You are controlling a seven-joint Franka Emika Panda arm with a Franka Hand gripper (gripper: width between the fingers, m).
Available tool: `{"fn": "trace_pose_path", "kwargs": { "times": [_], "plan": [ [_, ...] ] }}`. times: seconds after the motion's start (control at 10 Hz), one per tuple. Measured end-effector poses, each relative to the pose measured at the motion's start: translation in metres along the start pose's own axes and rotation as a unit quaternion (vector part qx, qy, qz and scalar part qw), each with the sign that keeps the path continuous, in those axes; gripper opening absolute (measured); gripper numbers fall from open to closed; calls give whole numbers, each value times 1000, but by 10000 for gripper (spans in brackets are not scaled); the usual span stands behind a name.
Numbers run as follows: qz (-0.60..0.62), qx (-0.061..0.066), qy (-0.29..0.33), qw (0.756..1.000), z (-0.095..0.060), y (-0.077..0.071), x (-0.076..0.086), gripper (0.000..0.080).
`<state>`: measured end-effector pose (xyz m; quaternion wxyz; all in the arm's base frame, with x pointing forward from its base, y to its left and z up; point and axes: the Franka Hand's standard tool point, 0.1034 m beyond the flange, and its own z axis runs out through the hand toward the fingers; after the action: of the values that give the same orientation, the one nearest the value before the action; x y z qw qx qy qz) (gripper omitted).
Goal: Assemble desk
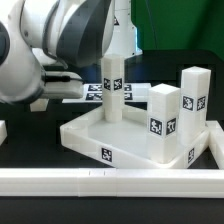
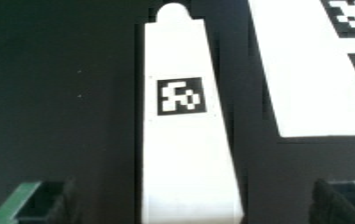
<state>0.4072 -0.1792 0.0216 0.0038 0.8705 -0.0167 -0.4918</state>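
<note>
The desk's white tabletop (image 1: 95, 135) is a rimmed tray lying in the middle of the table. One tagged white leg (image 1: 112, 85) stands upright at its far corner. Two more legs (image 1: 161, 122) (image 1: 193, 98) stand at the exterior view's right. In the wrist view a long white leg (image 2: 179, 110) with a tag and a rounded far end runs between the fingers. My gripper (image 2: 188, 200) is open, with a dark gap on each side between the leg and the fingers (image 2: 32, 200). In the exterior view the arm (image 1: 50, 45) hangs over the left, and its fingers are not clear there.
The marker board (image 1: 92, 93) lies flat behind the tabletop, and shows beside the leg as the marker board (image 2: 325, 70) in the wrist view. White border rails run along the front (image 1: 100, 181) and the exterior view's right (image 1: 216, 150). The table is black.
</note>
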Motion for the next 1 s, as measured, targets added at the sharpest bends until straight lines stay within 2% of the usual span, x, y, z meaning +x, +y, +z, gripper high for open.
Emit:
{"fn": "trace_pose_path", "kwargs": {
  "times": [0.1,0.2,0.6,0.7,0.8,0.9,1.0],
  "plan": [
    [3,4,-31,1000,7,-1,0,648],
    [2,-2,-20,1000,6,2,8,648],
    [3,2,-23,1000,13,6,7,648],
    [3,2,-23,1000,13,6,7,532],
    [3,3,-23,1000,13,6,7,382],
    [3,3,-23,1000,13,6,7,382],
    [3,3,-23,1000,13,6,7,289]
  ]
}}
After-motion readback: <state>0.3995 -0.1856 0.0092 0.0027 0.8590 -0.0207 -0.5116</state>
